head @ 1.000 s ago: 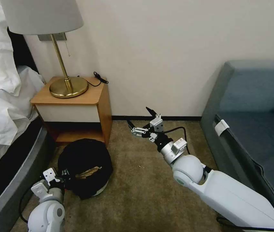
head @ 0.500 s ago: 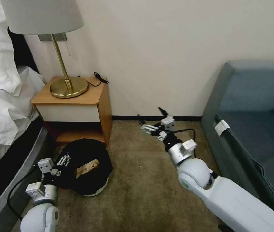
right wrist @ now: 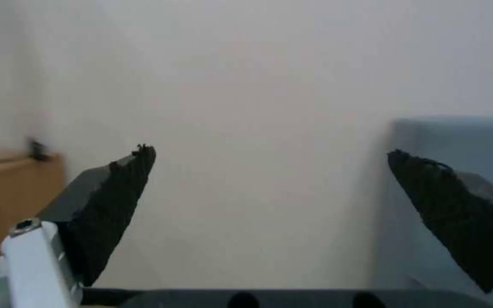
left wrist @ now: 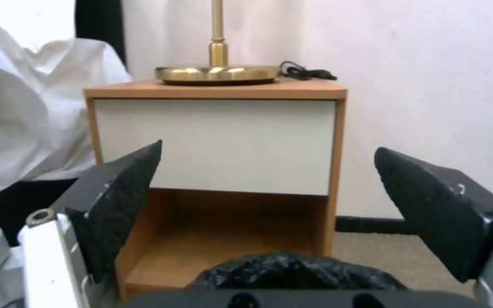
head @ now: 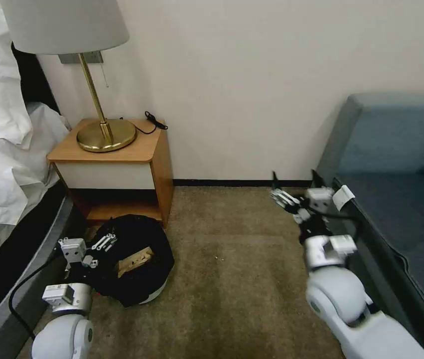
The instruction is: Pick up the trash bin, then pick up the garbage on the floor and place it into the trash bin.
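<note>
Black plastic liner drapes over the rim of the trash bin (head: 137, 267), a small round white bin standing on the brown carpet (head: 231, 279) just in front of the wooden nightstand (head: 122, 164), its white base visible below the bag. A tan paper scrap (head: 133, 260) lies inside the bin's opening. The left gripper (head: 101, 245) sits low at the bin's left rim, beside the bed (head: 7, 164); in the left wrist view its two dark fingers (left wrist: 121, 201) stand wide apart with nothing between them, and the crumpled top of the liner (left wrist: 292, 269) shows just below them with the nightstand's white drawer front (left wrist: 215, 143) behind. Whether the fingers touch the rim cannot be told. The right gripper (head: 294, 187) is raised over the carpet next to the edge of the blue-grey sofa (head: 396, 189), well apart from the bin, pointing toward the cream wall (head: 251, 85); the right wrist view shows its fingers (right wrist: 115, 205) spread wide and holding nothing, with wall and sofa beyond. A brass lamp (head: 103, 129) with a pale shade and a black cord (head: 152, 122) rest on the nightstand top.
</note>
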